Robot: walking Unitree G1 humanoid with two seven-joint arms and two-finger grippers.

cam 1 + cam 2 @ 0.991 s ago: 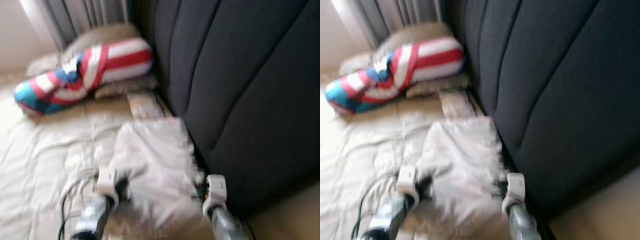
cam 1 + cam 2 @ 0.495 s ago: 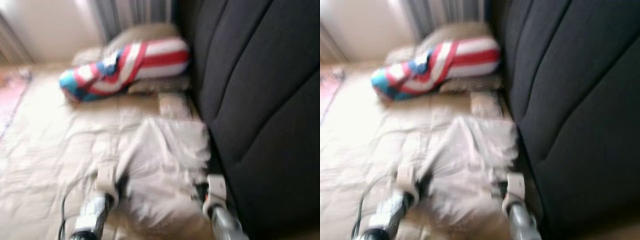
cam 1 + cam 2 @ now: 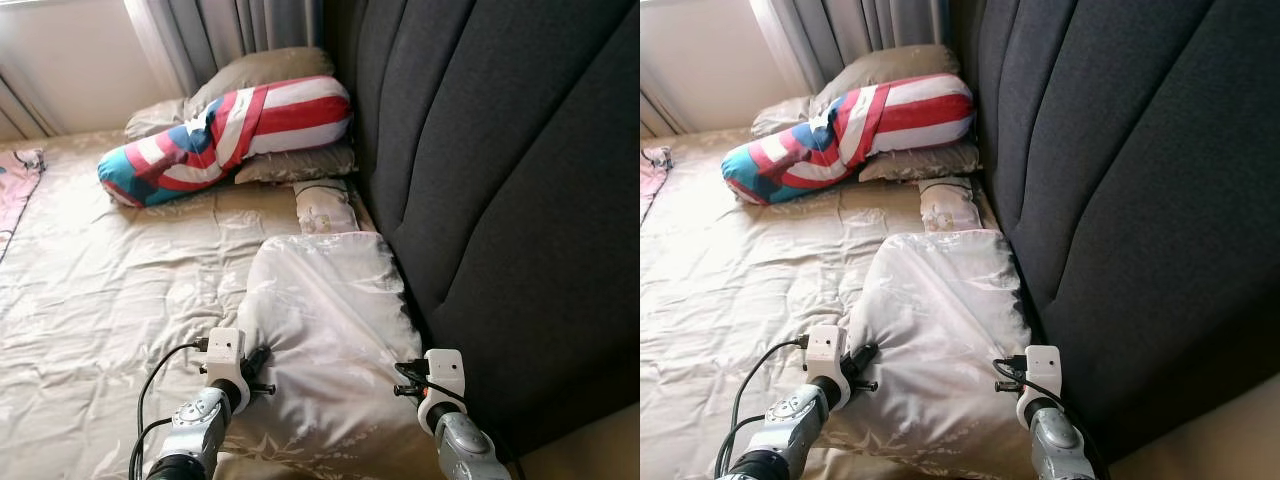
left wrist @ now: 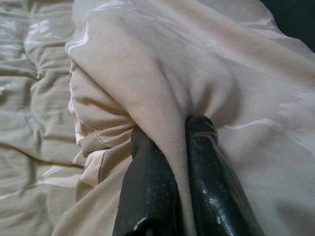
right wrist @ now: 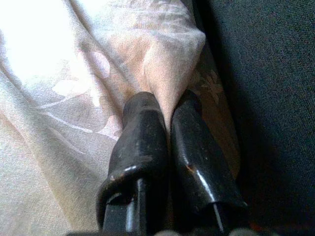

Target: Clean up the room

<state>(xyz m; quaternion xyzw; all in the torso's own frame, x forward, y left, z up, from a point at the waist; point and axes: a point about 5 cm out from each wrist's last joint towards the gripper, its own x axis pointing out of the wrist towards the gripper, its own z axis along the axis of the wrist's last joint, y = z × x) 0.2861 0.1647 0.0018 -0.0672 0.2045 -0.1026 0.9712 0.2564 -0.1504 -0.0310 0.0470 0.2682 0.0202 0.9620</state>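
Where it lies against the dark upholstered headboard (image 3: 500, 200), the beige satin pillow (image 3: 325, 320) sits flat on the bedspread (image 3: 100, 290), its far corners toward a small patterned cushion (image 3: 322, 208).

Item: pillow, satin cover with faint leaf print. Judged light, soft and compliant; it will sag between two holds, not keep its shape. The cover looks slick, so a shallow pinch may slip.

Holds: left gripper (image 4: 170, 147) is clamped on a fold of cover at the pillow's near left edge, cloth drawn between the fingers. Right gripper (image 5: 165, 123) is pinched on the near right corner, close beside the headboard. Both holds take cloth only, not the filling; a deeper bite at the seam would likely be surer.

Edges: right side is tight against the headboard, with little room for that wrist. Far side: the small cushion, then a stack of beige pillows (image 3: 290, 160) under a red, white and blue bolster (image 3: 220, 135), with grey curtains (image 3: 230, 30) behind.

Open room: the broad bedspread on the robot's left.
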